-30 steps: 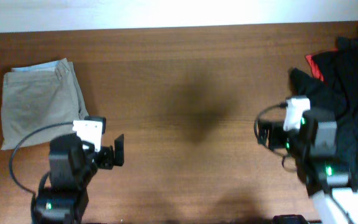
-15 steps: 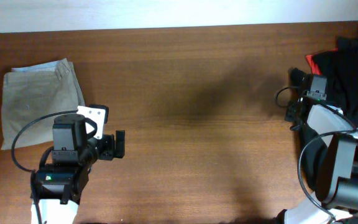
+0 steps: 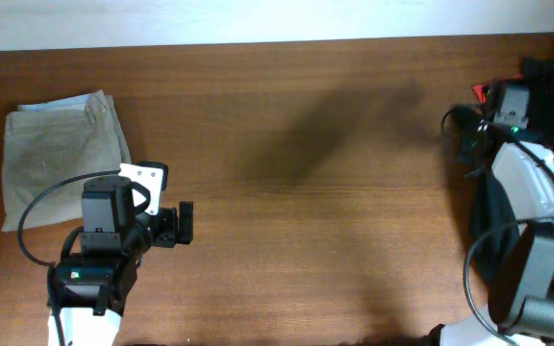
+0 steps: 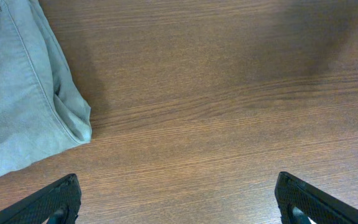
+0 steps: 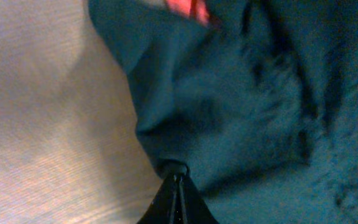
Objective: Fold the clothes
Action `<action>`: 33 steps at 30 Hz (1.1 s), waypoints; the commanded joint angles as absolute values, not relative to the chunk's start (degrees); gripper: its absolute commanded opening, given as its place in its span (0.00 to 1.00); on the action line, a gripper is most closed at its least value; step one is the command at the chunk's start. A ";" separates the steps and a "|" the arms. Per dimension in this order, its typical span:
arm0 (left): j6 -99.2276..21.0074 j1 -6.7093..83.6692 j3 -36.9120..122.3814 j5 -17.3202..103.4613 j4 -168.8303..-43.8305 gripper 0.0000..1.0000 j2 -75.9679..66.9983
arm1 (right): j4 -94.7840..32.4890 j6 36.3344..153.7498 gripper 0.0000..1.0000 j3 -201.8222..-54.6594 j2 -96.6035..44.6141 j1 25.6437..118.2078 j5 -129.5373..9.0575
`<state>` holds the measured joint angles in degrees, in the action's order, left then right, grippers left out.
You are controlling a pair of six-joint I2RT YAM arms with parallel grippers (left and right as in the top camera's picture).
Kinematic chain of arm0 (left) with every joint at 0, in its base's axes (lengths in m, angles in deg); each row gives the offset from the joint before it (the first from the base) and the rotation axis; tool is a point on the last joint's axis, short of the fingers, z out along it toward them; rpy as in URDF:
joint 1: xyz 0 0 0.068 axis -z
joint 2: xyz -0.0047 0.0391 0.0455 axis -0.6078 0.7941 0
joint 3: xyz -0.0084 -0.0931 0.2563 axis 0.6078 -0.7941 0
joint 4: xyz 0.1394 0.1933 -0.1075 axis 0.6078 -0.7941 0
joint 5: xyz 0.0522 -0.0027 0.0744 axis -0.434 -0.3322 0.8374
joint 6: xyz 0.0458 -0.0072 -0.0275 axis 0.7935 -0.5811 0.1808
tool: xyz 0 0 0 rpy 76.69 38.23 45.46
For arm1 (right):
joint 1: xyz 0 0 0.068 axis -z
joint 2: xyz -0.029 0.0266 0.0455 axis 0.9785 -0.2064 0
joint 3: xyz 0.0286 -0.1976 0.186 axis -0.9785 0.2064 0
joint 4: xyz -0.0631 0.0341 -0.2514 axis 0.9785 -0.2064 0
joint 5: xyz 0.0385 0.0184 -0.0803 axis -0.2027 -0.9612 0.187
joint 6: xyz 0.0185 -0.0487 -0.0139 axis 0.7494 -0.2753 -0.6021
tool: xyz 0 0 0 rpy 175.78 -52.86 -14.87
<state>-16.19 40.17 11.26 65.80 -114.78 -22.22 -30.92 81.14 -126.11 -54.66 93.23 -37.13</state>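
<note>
The clothes (image 3: 549, 115) lie in a black heap at the table's right edge, and they fill the right wrist view as dark fabric (image 5: 241, 106). My right gripper (image 3: 459, 125) reaches to the heap's left tip. Its fingers are pressed together, pinching the edge of the black garment (image 5: 176, 177). My left gripper (image 3: 183, 223) is raised at the left near the front edge. In its wrist view the left gripper (image 4: 182, 202) stands wide open over bare wood, with nothing between the fingertips (image 4: 59, 198).
Folded khaki trousers (image 3: 56, 159) lie at the far left, their corner (image 4: 23, 93) just left of my left gripper. A red piece (image 3: 482, 93) pokes from the black heap. Brown wooden table (image 3: 306, 192) spans between the arms.
My right arm has swung toward the back of the table to the heap's left tip. Its jaws went from open to shut on the black fabric. The left arm shifted slightly, then stayed.
</note>
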 commanded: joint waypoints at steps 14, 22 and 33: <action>-16.59 39.93 12.31 65.58 -114.21 0.99 -22.42 | -14.85 80.79 0.18 -133.45 -47.84 53.73 -59.94; -23.62 40.35 12.31 44.69 -111.13 0.99 -18.55 | -55.53 89.21 0.99 -133.45 -44.45 80.99 -43.88; -54.75 79.21 12.31 40.49 -54.80 0.98 32.03 | -64.42 89.18 0.99 -133.45 -44.45 96.48 -49.23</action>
